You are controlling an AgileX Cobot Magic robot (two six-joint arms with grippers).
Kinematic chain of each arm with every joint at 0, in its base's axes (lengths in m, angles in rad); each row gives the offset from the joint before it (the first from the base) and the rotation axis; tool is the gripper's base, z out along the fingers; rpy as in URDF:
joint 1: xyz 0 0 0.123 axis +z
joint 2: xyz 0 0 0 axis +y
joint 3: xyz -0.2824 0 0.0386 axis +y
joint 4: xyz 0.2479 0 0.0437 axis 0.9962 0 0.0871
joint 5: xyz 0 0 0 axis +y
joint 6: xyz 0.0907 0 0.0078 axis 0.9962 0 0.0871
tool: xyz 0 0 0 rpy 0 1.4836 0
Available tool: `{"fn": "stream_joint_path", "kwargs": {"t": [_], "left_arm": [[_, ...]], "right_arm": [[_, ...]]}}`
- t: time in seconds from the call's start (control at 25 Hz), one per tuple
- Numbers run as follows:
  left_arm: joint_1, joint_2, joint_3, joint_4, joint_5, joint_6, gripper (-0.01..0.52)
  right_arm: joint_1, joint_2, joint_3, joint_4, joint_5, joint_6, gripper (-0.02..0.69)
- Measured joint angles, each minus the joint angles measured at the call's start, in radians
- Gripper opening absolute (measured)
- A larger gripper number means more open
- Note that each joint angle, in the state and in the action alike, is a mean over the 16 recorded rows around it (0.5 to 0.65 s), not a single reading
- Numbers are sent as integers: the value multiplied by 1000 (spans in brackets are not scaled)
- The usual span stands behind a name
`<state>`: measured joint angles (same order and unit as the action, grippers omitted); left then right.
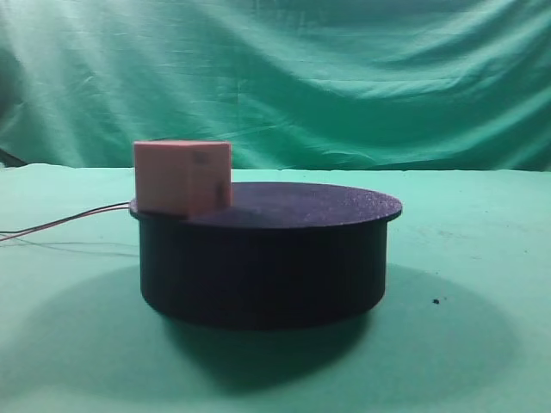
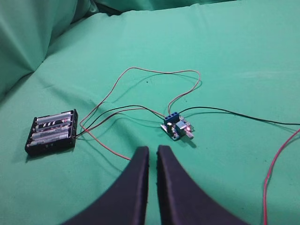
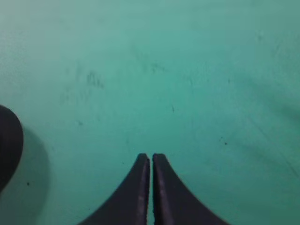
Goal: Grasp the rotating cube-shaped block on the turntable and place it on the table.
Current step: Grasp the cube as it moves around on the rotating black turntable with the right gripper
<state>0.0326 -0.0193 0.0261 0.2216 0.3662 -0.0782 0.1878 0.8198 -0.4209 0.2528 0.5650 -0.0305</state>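
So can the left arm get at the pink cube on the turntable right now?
Probably yes: the cube-shaped block sits uncovered at the turntable's left edge. But the left gripper is shut, over wires, and must open first.

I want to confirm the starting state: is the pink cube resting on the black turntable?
Touching. The exterior high view shows the cube sitting flat on the left edge of the turntable, with no gap.

Soft overhead light, grainy pictures, broad shadow around the turntable (image 1: 263, 267).
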Motion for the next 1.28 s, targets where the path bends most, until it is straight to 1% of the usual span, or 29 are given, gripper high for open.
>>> {"fn": "stream_joint_path", "kwargs": {"t": [0.16, 0.36, 0.44, 0.52, 0.64, 0.8, 0.96, 1.08, 1.16, 1.28], "left_arm": [[0, 0, 0, 0, 0, 0, 0], [0, 0, 0, 0, 0, 0, 0], [0, 0, 0, 0, 0, 0, 0], [0, 0, 0, 0, 0, 0, 0], [0, 0, 0, 0, 0, 0, 0], [0, 0, 0, 0, 0, 0, 0], [0, 0, 0, 0, 0, 0, 0], [0, 0, 0, 0, 0, 0, 0], [0, 0, 0, 0, 0, 0, 0], [0, 0, 0, 0, 0, 0, 0]], "right_arm": [[81, 138, -51, 9, 26, -20, 0], [225, 270, -147, 8, 59, -8, 0], [292, 307, -187, 1, 66, 6, 6], [357, 339, -227, -8, 71, 22, 29], [437, 380, -289, -21, 84, 45, 106], [508, 441, -368, -37, 111, 63, 263], [547, 521, -430, -50, 141, 63, 420], [560, 586, -467, -55, 160, 62, 508], [563, 628, -488, -59, 172, 65, 526], [565, 683, -517, -74, 192, 77, 491]]}}
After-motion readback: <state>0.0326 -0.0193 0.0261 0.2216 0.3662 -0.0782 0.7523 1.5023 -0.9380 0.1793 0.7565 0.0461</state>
